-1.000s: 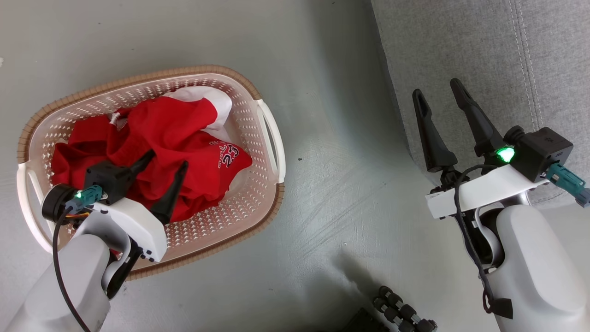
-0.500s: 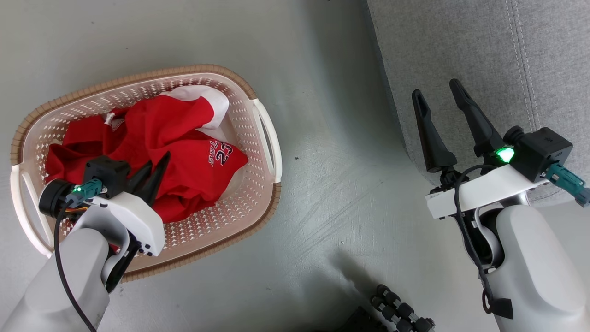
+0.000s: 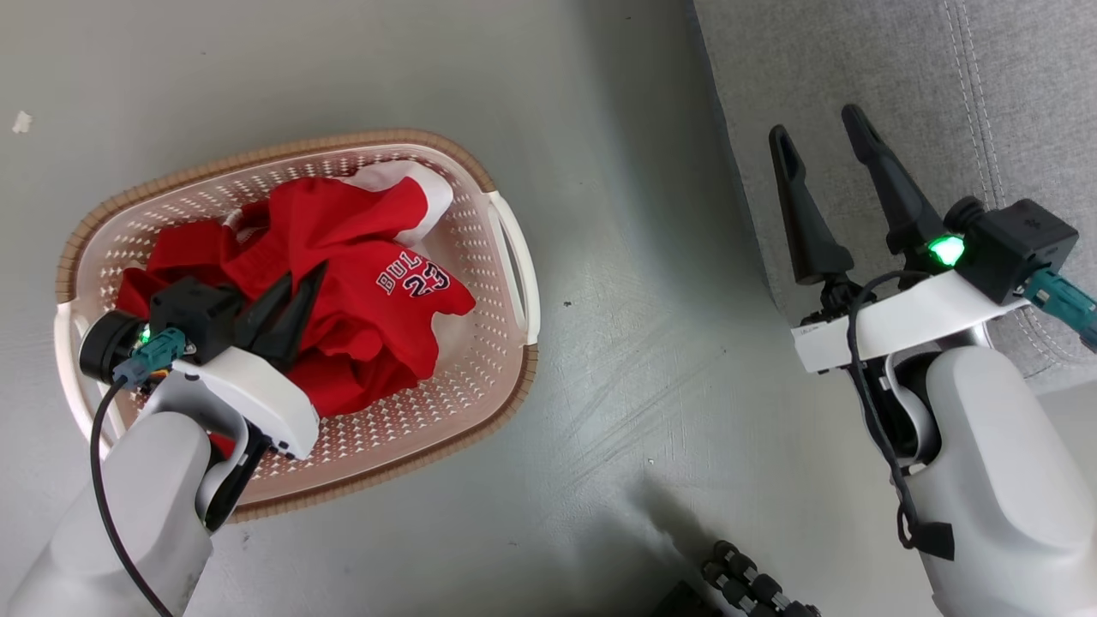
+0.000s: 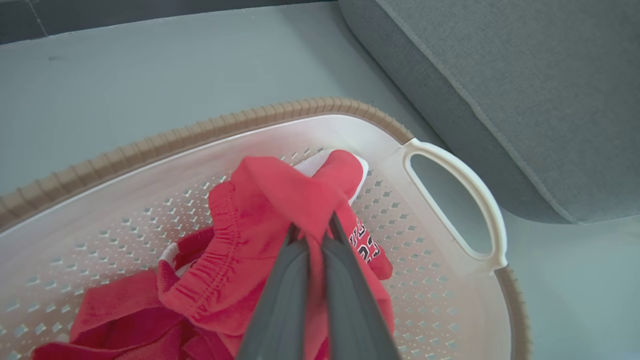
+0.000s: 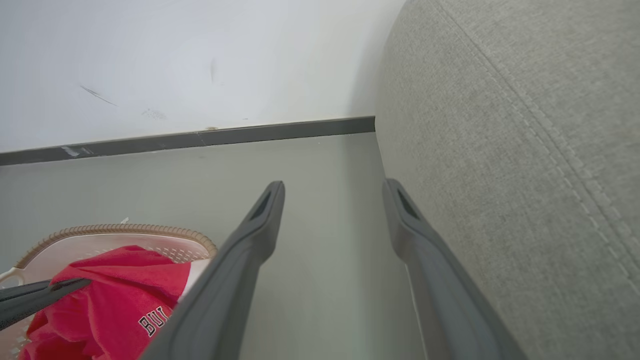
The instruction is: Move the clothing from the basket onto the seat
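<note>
My left jaws clench the clothing [image 4: 260, 200] between them, right jaws released; I'd lift clear of the basket [image 4: 300, 107] below.

You have the left gripper [image 3: 304, 274] in the basket [image 3: 283, 152], its 2 dark fingers pressed together on a fold of the clothing [image 3: 368, 248]. The red heap lies inside the basket, "BULLS 23" facing up just beside the fingers, white trim at the far side. The basket stands on the grey floor [image 3: 617, 343], apart from the seat [image 3: 900, 68]. Your right gripper [image 3: 814, 122] hangs empty against the seat's edge, its 2 fingers spread.
</note>
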